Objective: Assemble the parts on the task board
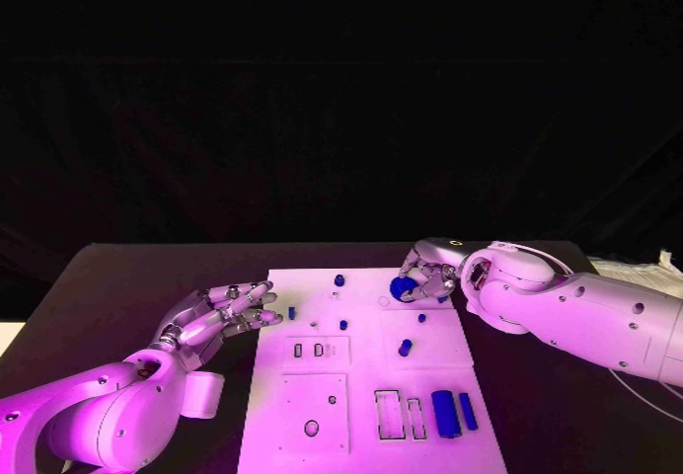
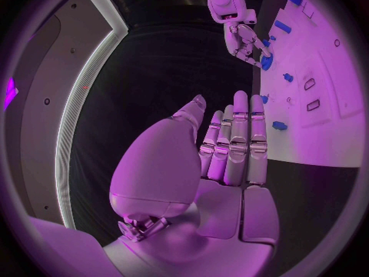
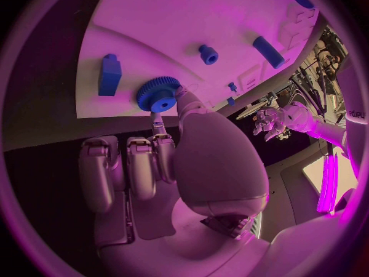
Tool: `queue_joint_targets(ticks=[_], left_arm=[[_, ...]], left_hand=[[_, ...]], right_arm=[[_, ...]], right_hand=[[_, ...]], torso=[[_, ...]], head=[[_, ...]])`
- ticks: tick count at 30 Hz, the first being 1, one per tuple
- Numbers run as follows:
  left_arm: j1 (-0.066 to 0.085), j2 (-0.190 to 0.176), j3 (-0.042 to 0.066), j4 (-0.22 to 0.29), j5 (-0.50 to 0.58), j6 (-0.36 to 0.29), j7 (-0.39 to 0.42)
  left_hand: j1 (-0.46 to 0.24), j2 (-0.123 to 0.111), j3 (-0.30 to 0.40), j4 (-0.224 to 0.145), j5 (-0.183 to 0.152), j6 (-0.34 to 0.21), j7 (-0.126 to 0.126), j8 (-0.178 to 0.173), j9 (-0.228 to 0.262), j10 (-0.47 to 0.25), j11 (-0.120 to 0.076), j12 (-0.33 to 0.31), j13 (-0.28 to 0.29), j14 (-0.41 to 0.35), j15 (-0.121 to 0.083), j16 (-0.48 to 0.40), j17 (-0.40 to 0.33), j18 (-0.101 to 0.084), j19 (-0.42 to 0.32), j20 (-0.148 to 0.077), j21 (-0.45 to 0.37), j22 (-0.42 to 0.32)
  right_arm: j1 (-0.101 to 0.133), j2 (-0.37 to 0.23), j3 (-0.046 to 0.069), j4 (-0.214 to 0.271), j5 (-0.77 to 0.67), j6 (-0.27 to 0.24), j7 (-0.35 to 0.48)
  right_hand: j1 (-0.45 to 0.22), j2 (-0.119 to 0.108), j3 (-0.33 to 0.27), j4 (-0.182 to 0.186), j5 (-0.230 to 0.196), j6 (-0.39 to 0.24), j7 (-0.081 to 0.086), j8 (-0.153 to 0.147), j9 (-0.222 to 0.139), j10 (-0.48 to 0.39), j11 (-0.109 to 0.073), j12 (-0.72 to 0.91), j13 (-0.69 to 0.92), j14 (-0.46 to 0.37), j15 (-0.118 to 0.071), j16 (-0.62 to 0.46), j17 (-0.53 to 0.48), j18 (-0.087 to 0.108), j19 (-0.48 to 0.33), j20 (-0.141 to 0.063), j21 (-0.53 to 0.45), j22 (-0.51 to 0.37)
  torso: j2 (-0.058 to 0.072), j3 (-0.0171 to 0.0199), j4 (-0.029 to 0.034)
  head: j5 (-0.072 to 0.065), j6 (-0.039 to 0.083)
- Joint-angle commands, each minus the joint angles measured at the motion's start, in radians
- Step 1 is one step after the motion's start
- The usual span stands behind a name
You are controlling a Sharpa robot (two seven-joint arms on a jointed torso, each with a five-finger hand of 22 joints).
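The white task board point(image 1: 373, 380) lies in the middle of the black table. At its far right corner my right hand point(image 1: 431, 275) pinches a blue gear point(image 1: 405, 287) between thumb and a finger. In the right wrist view the gear point(image 3: 158, 94) sits at the board's edge point(image 3: 146, 18), with the thumb tip on its rim. A blue block point(image 3: 110, 75) lies beside it. My left hand point(image 1: 228, 311) hovers at the board's left edge, fingers stretched out, holding nothing. The left wrist view shows its palm point(image 2: 223, 160) bare and the fingers straight.
Small blue pegs point(image 1: 339, 280) point(image 1: 343, 324) and a short cylinder point(image 1: 406, 347) lie scattered on the board. Two long blue bars point(image 1: 443, 412) lie near the front right, beside rectangular slots point(image 1: 387, 415). Black table point(image 1: 114, 296) surrounds the board.
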Motion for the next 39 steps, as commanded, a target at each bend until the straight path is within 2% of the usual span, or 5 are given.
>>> queue_joint_targets(ticks=[1, 6, 17, 29, 39], left_arm=[[0.001, 0.001, 0.001, 0.001, 0.0, 0.017, 0.001], [0.001, 0.001, 0.001, 0.001, 0.0, 0.017, 0.001], [0.001, 0.0, 0.001, 0.001, 0.0, 0.017, -0.001], [0.001, -0.001, 0.001, 0.002, 0.0, 0.017, -0.004], [0.001, 0.0, 0.001, 0.003, 0.0, 0.019, -0.006]], left_hand=[[-0.003, 0.007, -0.001, -0.008, -0.005, -0.008, 0.0, -0.004, -0.001, -0.007, 0.001, -0.002, 0.0, -0.003, 0.005, -0.005, 0.001, 0.012, -0.001, 0.009, -0.007, -0.002], [-0.003, 0.007, -0.001, -0.008, -0.005, -0.008, 0.0, -0.004, -0.001, -0.007, 0.001, -0.002, 0.0, -0.003, 0.005, -0.005, 0.001, 0.012, -0.001, 0.009, -0.007, -0.002], [-0.002, 0.008, 0.0, -0.009, -0.005, -0.008, 0.0, -0.003, -0.001, -0.007, 0.001, -0.002, 0.0, -0.003, 0.005, -0.005, 0.001, 0.012, -0.001, 0.009, -0.007, -0.002], [-0.002, 0.008, 0.0, -0.009, -0.005, -0.008, 0.0, -0.003, -0.001, -0.007, 0.001, -0.002, 0.0, -0.003, 0.005, -0.005, 0.002, 0.012, -0.001, 0.009, -0.007, -0.002], [-0.002, 0.008, 0.0, -0.009, -0.005, -0.008, 0.0, -0.003, -0.001, -0.007, 0.001, -0.002, 0.0, -0.003, 0.005, -0.005, 0.002, 0.012, -0.001, 0.009, -0.007, -0.002]], right_arm=[[-0.003, -0.001, -0.002, -0.002, -0.009, 0.009, 0.005], [-0.003, -0.002, -0.002, -0.003, -0.004, 0.012, 0.008], [-0.003, 0.001, -0.002, 0.0, -0.014, 0.013, 0.016], [-0.003, 0.005, -0.002, 0.027, -0.055, -0.05, 0.02], [-0.003, 0.015, -0.001, 0.115, -0.149, -0.153, -0.014]], right_hand=[[0.004, 0.01, 0.001, 0.001, 0.008, -0.002, 0.005, -0.001, 0.002, 0.04, 0.005, -0.004, 0.165, 0.096, 0.007, 0.006, 0.212, -0.012, 0.083, 0.01, 0.006, 0.22], [0.01, 0.038, 0.016, 0.001, 0.015, 0.013, 0.002, 0.006, 0.005, 0.042, 0.002, -0.001, 0.168, 0.096, 0.005, 0.007, 0.214, -0.013, 0.084, 0.01, 0.007, 0.223], [0.082, 0.111, 0.132, -0.05, -0.1, 0.045, -0.006, 0.014, 0.005, 0.044, -0.006, 0.0, 0.175, 0.099, -0.002, 0.013, 0.229, -0.015, 0.089, 0.003, 0.012, 0.233], [0.071, 0.098, 0.16, -0.066, -0.086, 0.058, -0.008, 0.013, 0.004, 0.048, -0.008, 0.005, 0.18, 0.1, -0.003, 0.016, 0.236, -0.016, 0.092, 0.002, 0.015, 0.239], [0.048, 0.088, 0.17, -0.063, -0.076, 0.063, -0.009, 0.012, 0.003, 0.049, -0.008, 0.007, 0.183, 0.102, -0.004, 0.018, 0.241, -0.017, 0.093, 0.001, 0.015, 0.24]], torso=[[0.0, -0.0003, 0.0001], [0.0, -0.0004, 0.0008], [0.0, -0.0003, 0.0007], [-0.001, -0.0004, 0.0008], [0.0, -0.0012, 0.0014]], head=[[-0.001, 0.0], [-0.001, -0.002], [-0.004, -0.007], [-0.001, -0.004], [0.0, -0.002]])
